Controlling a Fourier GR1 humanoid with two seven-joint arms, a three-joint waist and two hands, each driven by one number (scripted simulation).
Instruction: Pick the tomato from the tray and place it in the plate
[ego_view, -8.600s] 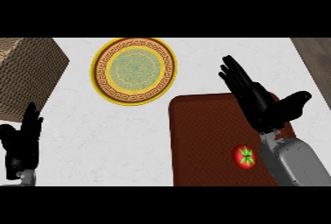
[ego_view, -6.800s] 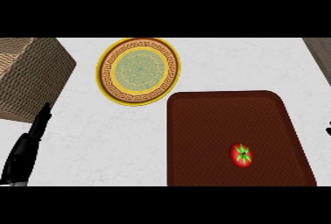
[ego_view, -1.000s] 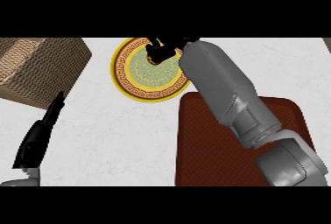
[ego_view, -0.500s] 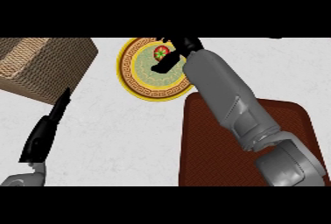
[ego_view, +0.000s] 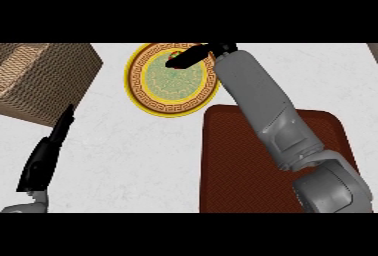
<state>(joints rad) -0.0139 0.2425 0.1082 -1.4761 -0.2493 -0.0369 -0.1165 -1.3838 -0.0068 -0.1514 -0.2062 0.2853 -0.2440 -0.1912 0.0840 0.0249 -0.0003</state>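
Gold-rimmed plate, upper centre, head view: tomato shows as a red sliver at its far side, beneath the right hand, whose fingers are straight and not wrapped round it. Step judged: placing, at release; the next move calls for lifting that hand clear without nudging the tomato. Left hand rests lower left, fingers straight.

At 12 o'clock the right hand hid most of the tomato, and its forearm covered much of the tray.

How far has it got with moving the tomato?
Pickup looks done: the red tomato is off the brown rectangular tray and peeks out by the right hand, over the round yellow-rimmed plate. Whether it is released, I cannot tell. Left: letting go if needed, then pulling the arm back.
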